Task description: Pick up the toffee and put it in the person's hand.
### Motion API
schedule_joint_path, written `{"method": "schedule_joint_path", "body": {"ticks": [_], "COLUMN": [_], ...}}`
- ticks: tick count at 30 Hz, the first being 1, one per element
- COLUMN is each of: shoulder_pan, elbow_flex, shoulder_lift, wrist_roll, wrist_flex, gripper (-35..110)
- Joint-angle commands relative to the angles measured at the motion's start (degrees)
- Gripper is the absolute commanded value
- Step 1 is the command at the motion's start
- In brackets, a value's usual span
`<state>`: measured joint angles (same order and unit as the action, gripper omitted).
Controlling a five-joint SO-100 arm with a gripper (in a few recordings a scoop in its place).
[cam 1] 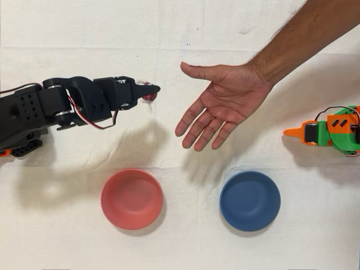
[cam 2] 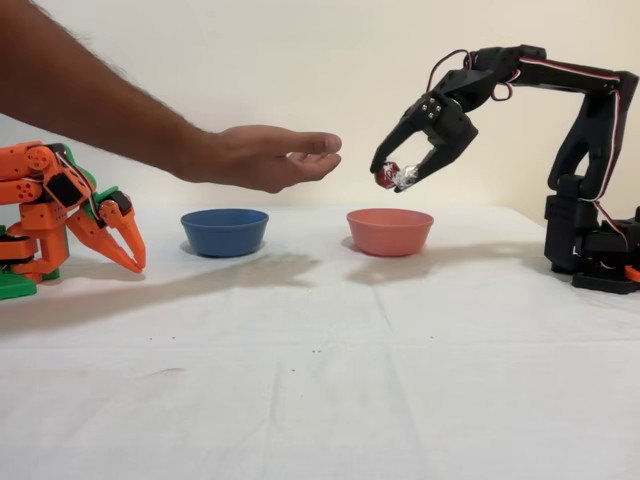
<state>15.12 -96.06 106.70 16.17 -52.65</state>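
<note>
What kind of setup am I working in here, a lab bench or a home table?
Probably a lab-style demo bench: a table under a white cloth against a bare wall, two small hobby arms, and a pink bowl and a blue bowl. The black arm's tool holds the toffee near the person's hand.

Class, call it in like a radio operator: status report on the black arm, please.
Black two-finger gripper shut on small maroon-wrapped toffee, airborne. Person's open hand waiting, gap remaining. Nothing in between.

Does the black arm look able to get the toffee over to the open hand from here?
Probably yes: the toffee sits clamped in the gripper, and only open air separates it from the hand.
</note>
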Motion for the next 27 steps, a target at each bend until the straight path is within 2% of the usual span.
{"method": "schedule_joint_path", "body": {"ticks": [1, 12, 27], "shoulder_pan": [-0.3, -5.0, -7.6], "elbow_flex": [2.4, 9.9, 26.8], "shoulder_lift": [4.9, 1.8, -13.2], "wrist_roll": [0.0, -2.5, -5.5], "wrist_flex": [2.9, 4.9, 5.6], "gripper": [17, 17, 17]}}
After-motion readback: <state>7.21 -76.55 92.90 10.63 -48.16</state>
